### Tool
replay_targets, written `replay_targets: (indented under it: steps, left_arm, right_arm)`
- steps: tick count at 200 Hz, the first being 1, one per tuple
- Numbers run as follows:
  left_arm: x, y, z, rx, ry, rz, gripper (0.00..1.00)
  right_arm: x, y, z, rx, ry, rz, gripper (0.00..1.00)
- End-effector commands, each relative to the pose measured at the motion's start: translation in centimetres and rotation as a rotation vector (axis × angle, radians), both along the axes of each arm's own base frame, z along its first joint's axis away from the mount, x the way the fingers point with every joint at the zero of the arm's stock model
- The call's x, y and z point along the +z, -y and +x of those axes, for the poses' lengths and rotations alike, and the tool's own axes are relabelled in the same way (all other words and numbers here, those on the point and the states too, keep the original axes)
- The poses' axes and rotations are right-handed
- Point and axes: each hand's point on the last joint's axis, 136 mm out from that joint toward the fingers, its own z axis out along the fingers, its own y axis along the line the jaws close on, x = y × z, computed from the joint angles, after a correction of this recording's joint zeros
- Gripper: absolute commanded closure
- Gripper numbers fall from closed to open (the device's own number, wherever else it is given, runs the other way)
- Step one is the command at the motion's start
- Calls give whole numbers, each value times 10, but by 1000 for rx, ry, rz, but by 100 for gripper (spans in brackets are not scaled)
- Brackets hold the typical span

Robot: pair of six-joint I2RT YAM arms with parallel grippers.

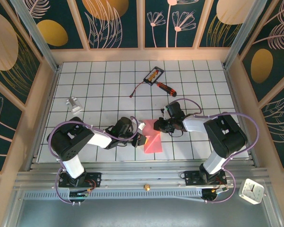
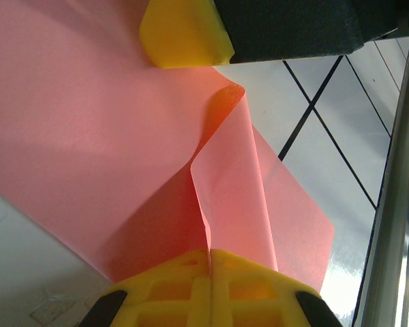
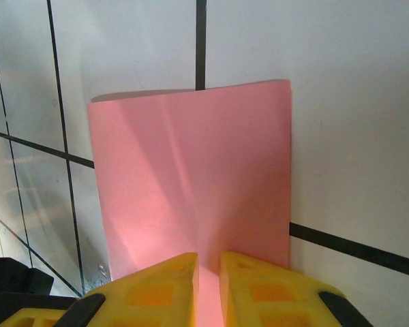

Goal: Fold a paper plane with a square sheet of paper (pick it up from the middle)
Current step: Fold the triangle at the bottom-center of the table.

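Observation:
The square sheet of paper [image 1: 154, 140], thin pink-red and folded over to a rectangular outline, lies on the tiled table between both arms; a paper plane is out of view. My left gripper [image 1: 142, 138] [image 2: 210, 253] is shut on a raised ridge of the sheet [image 2: 88, 136], which stands up from the table. My right gripper [image 1: 157, 126] [image 3: 208, 262] rests its tips on the sheet [image 3: 191, 170], jaws a narrow slit apart with pink showing in the gap. One of its yellow fingers [image 2: 184, 34] touches the paper where the ridge starts.
A small black-and-orange card [image 1: 154, 74], a red-handled screwdriver [image 1: 165, 87] and a thin cable [image 1: 138, 89] lie at the back centre. A small pale block [image 1: 74, 105] sits at the left. A white clock [image 1: 252, 190] stands off the table, front right. Wooden walls surround the table.

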Motion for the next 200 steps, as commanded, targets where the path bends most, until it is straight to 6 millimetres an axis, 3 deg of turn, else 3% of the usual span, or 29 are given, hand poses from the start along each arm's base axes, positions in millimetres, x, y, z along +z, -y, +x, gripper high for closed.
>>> replay_targets:
  steps: [1, 107, 200]
  left_arm:
    - [0, -2, 4, 8, -16, 7, 100]
    - [1, -4, 7, 12, -18, 9, 100]
    - [-14, -8, 3, 14, -62, 52, 100]
  right_arm:
    - [-24, 12, -11, 6, -49, -100, 81]
    - [-25, 13, -11, 8, -49, -107, 81]
    - [-24, 8, -14, 25, -44, -108, 81]
